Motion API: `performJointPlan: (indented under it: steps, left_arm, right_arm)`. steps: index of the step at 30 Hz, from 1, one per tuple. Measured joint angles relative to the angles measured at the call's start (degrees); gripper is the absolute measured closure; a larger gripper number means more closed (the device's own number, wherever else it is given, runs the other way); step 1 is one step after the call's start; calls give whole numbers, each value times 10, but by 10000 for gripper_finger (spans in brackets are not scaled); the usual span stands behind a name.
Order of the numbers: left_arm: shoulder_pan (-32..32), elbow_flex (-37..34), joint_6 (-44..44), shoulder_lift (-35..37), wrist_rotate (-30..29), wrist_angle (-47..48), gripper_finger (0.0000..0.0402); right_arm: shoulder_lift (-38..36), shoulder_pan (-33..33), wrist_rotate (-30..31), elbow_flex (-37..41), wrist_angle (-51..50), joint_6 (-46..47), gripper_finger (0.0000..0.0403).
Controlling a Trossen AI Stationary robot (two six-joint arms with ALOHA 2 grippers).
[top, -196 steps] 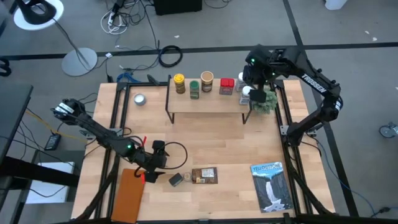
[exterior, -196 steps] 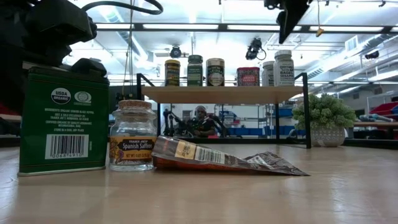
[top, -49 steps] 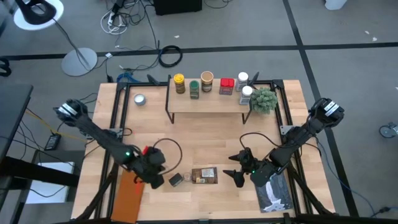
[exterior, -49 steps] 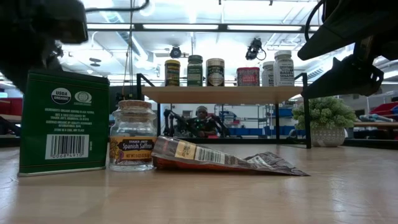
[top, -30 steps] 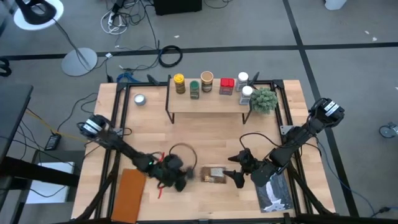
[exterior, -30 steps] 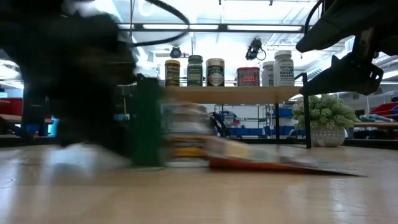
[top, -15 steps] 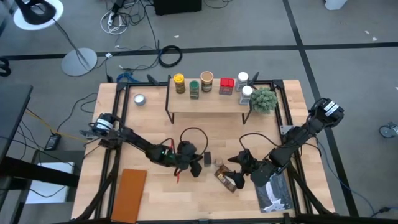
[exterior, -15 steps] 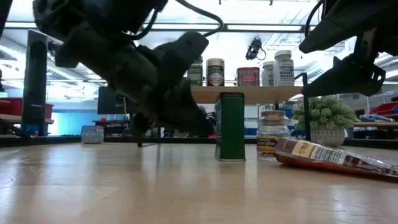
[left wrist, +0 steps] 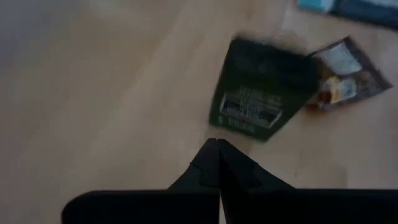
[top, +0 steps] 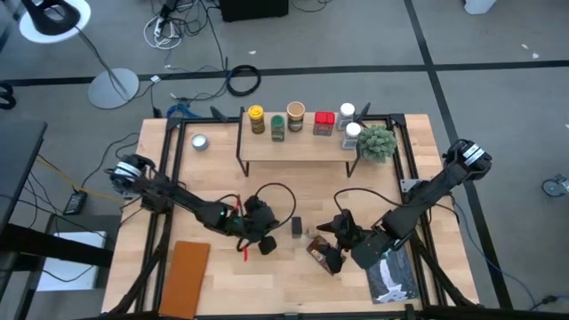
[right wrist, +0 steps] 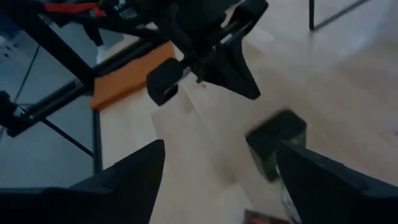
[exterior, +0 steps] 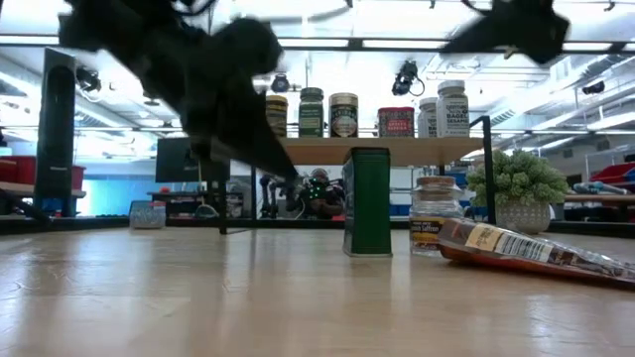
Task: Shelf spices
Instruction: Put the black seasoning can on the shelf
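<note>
A green tin (top: 296, 228) stands upright mid-table, with a small saffron jar (exterior: 435, 213) and a flat brown packet (exterior: 526, 248) just to its right. Several spice jars (top: 295, 116) stand on the wooden shelf (top: 298, 147) at the far side. My left gripper (left wrist: 216, 146) is shut and hovers off the table a little left of the green tin (left wrist: 261, 93), apart from it. My right gripper (right wrist: 217, 180) is open and held above the packet (top: 322, 253), facing the green tin (right wrist: 277, 143) and the left gripper (right wrist: 211, 50).
A flat brown board (top: 185, 276) lies at the near left. A blue-and-white book (top: 391, 271) lies at the near right under the right arm. A potted plant (top: 378, 142) stands beside the shelf's right end, and a round silver tin (top: 199, 141) sits at the far left.
My shut left gripper swept toward the table's right, sliding the tin, jar and packet that way. It then rose, rolled and drew back a little to the left, leaving them standing still. My right gripper has come down toward the packet.
</note>
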State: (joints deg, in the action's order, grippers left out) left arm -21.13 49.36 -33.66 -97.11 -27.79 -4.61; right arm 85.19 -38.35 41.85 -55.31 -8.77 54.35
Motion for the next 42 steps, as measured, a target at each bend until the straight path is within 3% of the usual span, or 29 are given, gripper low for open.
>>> performJointPlan:
  steps: [8, 14, 19, 25, 35, 42]
  left_arm:
    - [-22, 0, 57, 70, -41, 65, 401]
    - [-40, -1, 30, 77, -53, 118, 401]
    - [-71, -29, 6, 77, -84, 98, 401]
    - [-97, -59, -11, 77, -85, 81, 401]
    - [-108, -148, -12, 77, -78, -85, 401]
    - [-108, -176, 10, 77, -45, -179, 401]
  right_arm:
    - [72, 21, -1, -112, -70, -34, 111]
    - [159, 47, -35, -154, -70, -66, 111]
    - [209, 73, -111, -173, -71, -64, 111]
    - [246, 86, -127, -223, -103, -64, 111]
    - [311, 108, -154, -370, -265, 14, 111]
    - [347, 130, -171, -405, -372, 87, 111]
